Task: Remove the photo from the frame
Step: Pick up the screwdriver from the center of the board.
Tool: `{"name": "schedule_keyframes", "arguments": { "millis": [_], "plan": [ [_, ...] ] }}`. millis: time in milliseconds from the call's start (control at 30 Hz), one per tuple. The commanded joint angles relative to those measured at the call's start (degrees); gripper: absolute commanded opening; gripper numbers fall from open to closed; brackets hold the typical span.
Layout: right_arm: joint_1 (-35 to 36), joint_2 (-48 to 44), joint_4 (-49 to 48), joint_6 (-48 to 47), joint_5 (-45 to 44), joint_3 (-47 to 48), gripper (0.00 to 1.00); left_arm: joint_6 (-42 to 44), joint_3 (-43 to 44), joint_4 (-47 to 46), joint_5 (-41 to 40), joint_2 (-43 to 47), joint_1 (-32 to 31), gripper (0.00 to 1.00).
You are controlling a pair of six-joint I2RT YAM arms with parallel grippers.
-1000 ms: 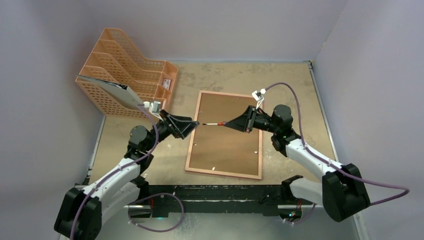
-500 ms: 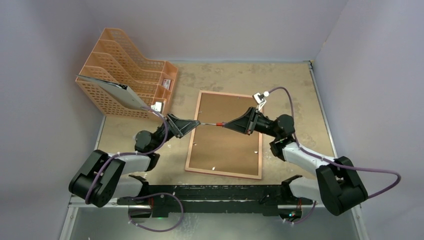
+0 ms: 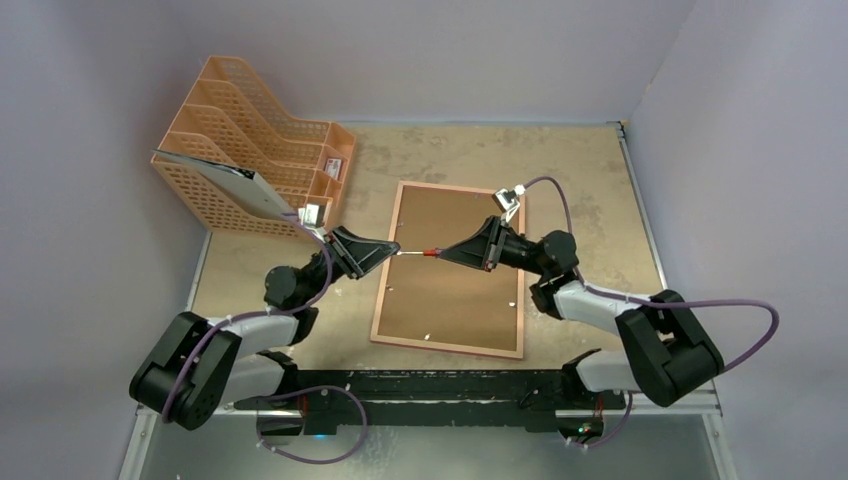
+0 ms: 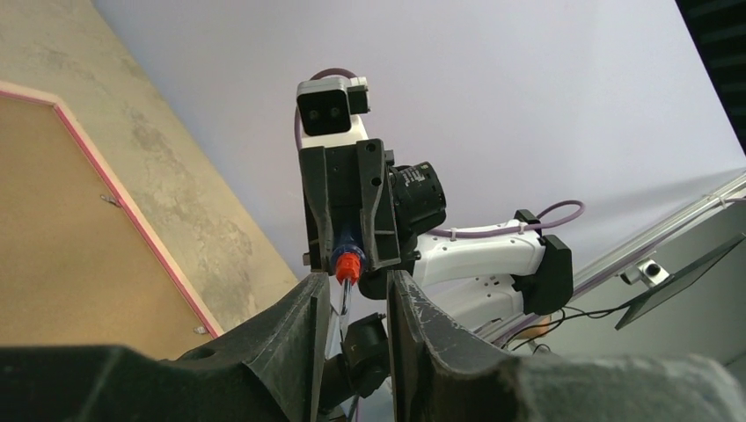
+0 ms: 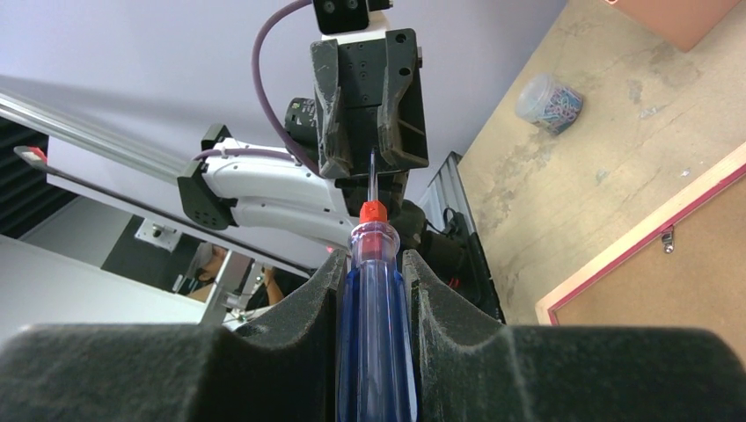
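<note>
The frame (image 3: 447,346) is laid face down on the table (image 3: 590,200), with its brown back board (image 3: 450,295) turned upward and small metal clips (image 5: 669,237) along its edges. The photo is not seen, and it is judged to be under this board. Above the frame a screwdriver (image 5: 373,308) is clenched by its blue handle in the right claw (image 3: 452,251), with the thin shaft pointed into the left claw (image 3: 390,251). The fingers of the left claw are parted on both sides of the shaft, with a gap wider than the shaft, so nothing is grasped there. The step in hand is judged to be a passing of the tool between the arms, probably to the left one. To do it well, the left fingers should be closed squarely on the shaft near the red collar. The right claw should be released only when this hold is firm, otherwise the tool may be dropped on the board.
</note>
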State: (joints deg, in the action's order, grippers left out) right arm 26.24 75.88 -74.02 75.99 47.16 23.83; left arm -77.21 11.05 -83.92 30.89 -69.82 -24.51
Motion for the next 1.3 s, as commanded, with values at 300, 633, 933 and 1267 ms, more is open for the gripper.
{"name": "schedule_keyframes", "arguments": {
  "millis": [300, 633, 933, 1267],
  "plan": [
    [0.82, 3.59, -11.89, 4.91, -1.86, -0.03, 0.0, 3.1, 2.83, -6.11, 2.15, 0.2, -1.32, 0.36],
    [1.92, 4.41, -11.3, 4.96, -2.66, -0.1, 0.0, 6.72, 3.69, -0.51, 1.67, 2.4, -1.77, 0.19],
    [2.81, 3.62, -11.23, 3.29, -2.67, 0.33, 0.05, 8.57, 3.66, 3.9, 0.98, 4.26, -1.77, 0.0],
    [2.93, -4.19, -2.86, -16.36, -0.98, 3.03, 0.72, 2.95, 4.03, 6.3, -2.18, 5.64, -1.77, 0.0]
  ]
}}
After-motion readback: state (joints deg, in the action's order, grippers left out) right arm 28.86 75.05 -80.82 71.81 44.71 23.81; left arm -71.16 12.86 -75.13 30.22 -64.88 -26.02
